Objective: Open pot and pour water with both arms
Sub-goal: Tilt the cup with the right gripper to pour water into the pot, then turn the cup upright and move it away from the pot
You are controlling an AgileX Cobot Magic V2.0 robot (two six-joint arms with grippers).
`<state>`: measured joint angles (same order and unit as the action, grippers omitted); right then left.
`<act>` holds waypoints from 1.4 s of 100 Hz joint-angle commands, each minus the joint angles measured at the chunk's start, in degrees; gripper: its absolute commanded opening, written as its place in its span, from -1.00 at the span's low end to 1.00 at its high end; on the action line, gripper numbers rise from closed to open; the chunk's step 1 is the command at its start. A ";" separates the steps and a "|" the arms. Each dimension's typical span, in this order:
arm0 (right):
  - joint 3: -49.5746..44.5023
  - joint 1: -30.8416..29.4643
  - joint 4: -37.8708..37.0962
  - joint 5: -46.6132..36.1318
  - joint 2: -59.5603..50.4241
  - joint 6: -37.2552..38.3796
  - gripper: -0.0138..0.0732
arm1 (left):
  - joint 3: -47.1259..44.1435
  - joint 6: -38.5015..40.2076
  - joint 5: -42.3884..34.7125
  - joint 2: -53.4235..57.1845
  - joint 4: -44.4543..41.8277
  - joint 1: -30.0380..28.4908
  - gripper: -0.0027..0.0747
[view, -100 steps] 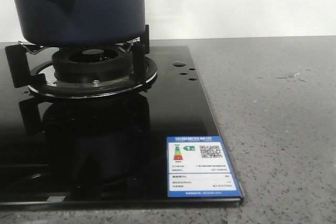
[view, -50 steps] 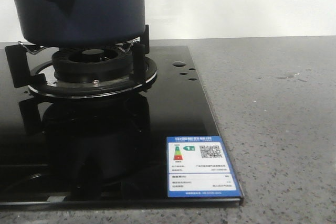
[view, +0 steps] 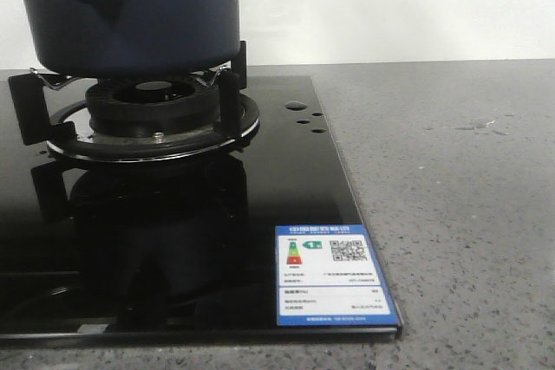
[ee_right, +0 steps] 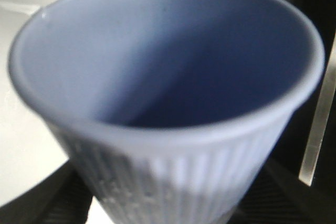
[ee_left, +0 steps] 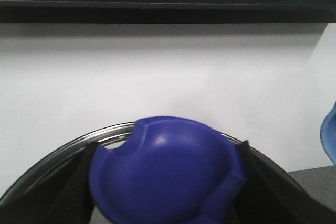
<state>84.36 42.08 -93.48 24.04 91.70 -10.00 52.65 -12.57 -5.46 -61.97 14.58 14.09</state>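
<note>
The dark navy pot (view: 130, 10) stands on the burner's pan supports at the far left of the front view; its top is cut off by the frame. Neither gripper shows in that view. In the left wrist view my left gripper (ee_left: 165, 187) is shut on the lid's blue knob (ee_left: 168, 166), with the lid's metal rim (ee_left: 63, 148) arcing behind it against a white wall. In the right wrist view my right gripper (ee_right: 168, 200) is shut on a pale blue ribbed cup (ee_right: 168, 61) that fills the frame. Whether the cup holds water I cannot tell.
The gas burner (view: 152, 110) sits on a black glass hob (view: 286, 188) with an energy label sticker (view: 334, 275) at its near right corner. Grey stone counter (view: 451, 214) lies to the right, with a few water drops (view: 481, 126). A white wall is behind.
</note>
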 commanded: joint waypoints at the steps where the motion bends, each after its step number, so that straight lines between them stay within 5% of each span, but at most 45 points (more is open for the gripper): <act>1: 2.19 0.04 -2.68 0.25 -2.69 -0.14 0.01 | 2.18 -0.04 -7.21 1.64 -0.19 -0.06 0.02; 77: 2.19 0.04 -2.57 -0.03 -2.69 1.57 0.01 | 2.18 -0.04 -7.21 1.64 -0.19 -0.06 0.02; 111: 2.19 -0.91 1.10 8.87 -4.05 29.92 0.01 | 2.18 -0.04 -7.21 1.64 -0.19 -0.06 0.02; 140: -2.04 -10.14 16.50 0.05 -12.20 46.65 0.01 | 2.18 -0.04 -7.21 1.64 -0.19 -0.06 0.02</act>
<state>82.92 34.67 -77.41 27.17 84.42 31.13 52.65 -12.57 -5.46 -61.97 14.58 14.09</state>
